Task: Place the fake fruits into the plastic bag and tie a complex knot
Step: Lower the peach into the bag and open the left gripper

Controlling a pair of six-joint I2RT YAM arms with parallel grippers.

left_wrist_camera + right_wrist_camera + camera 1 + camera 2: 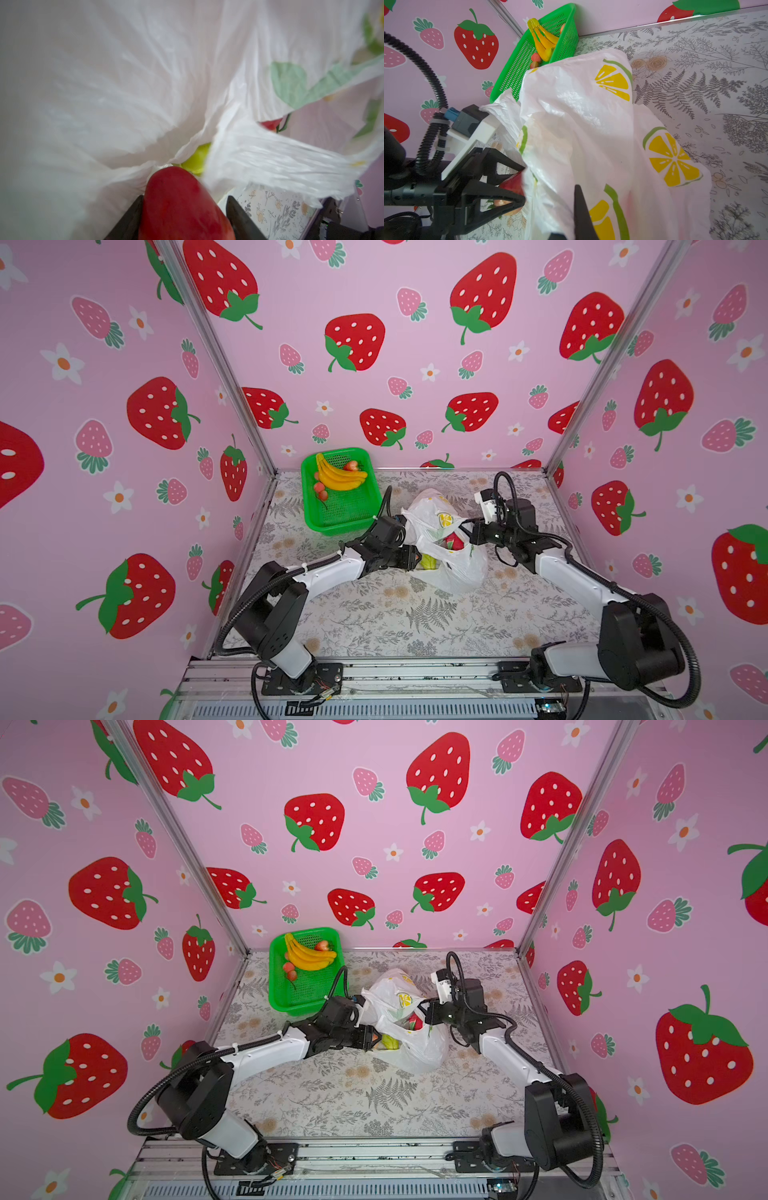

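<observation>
One red fake fruit (180,203) sat pinched between the jaws of the left gripper (521,185), right at the mouth of the plastic bag (457,572). The bag lay near the middle of the table (374,614), a little to the right. Inside it showed a yellow-green fruit (197,158) and a red-and-green fruit (453,541). The right gripper (471,531), jaws pressed together, appeared to pinch the bag's right rim and hold the mouth lifted open. Farther out, at the far left, a green basket (357,526) held a banana bunch (338,479) and a few small red fruits (320,489). The handles were loose, with no knot tied. The filling step seemed to be in hand, with several fruits left to move. The next move probably called for carrying the red fruit past the rim and well inside before spreading the left jaws, while the right gripper kept the thin film taut so it would not fold over the opening.
</observation>
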